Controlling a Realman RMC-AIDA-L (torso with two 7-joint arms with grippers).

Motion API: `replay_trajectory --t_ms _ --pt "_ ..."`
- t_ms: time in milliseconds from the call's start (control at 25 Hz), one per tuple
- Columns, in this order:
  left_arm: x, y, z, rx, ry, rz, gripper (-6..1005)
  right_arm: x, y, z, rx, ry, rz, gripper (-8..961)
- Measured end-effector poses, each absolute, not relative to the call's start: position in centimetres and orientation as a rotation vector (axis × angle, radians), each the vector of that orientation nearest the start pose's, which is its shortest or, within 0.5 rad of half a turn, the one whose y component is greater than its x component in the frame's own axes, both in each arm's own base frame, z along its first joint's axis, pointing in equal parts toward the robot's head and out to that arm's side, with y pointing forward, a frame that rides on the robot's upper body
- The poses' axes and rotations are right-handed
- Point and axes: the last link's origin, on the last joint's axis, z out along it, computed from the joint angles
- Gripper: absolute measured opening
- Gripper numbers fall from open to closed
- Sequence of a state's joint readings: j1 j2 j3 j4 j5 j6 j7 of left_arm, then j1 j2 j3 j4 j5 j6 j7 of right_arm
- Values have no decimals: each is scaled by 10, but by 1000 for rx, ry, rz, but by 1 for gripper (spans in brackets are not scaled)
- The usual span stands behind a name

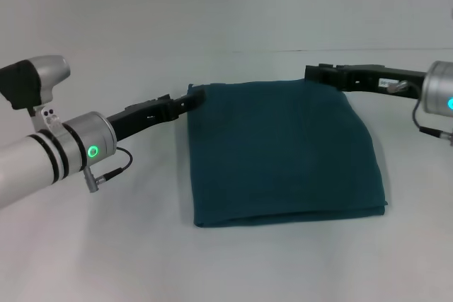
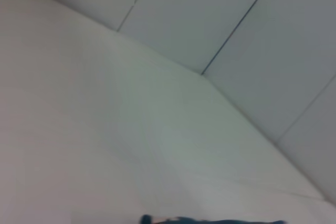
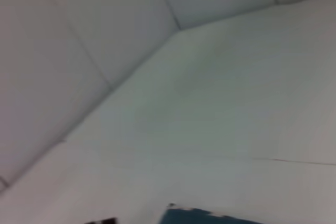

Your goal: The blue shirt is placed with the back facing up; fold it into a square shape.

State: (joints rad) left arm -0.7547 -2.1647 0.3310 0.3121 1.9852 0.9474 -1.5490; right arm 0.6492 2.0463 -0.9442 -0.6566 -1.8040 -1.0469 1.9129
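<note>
Head view: our left claw (image 1: 197, 97) meets the far left corner of the blue shirt (image 1: 283, 153); our right claw (image 1: 318, 74) meets the far right corner. We cannot tell either grip. Shirt lies folded, near square, on the table (image 1: 106, 245). We judge edges aligned.

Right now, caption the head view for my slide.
Blue shirt folded square on table, left gripper and right gripper at its far corners.
</note>
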Motion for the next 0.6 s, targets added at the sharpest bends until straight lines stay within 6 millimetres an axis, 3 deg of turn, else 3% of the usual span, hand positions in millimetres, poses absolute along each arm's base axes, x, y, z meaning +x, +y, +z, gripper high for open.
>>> replay_trajectory --t_ms 240,600 --pt "-259 406 -72 -2078 -1287 -680 891 229 408 22 -2365 1110 763 498" --pt "-251 412 -72 -2092 -1255 -670 881 234 405 20 -2368 1092 756 718"
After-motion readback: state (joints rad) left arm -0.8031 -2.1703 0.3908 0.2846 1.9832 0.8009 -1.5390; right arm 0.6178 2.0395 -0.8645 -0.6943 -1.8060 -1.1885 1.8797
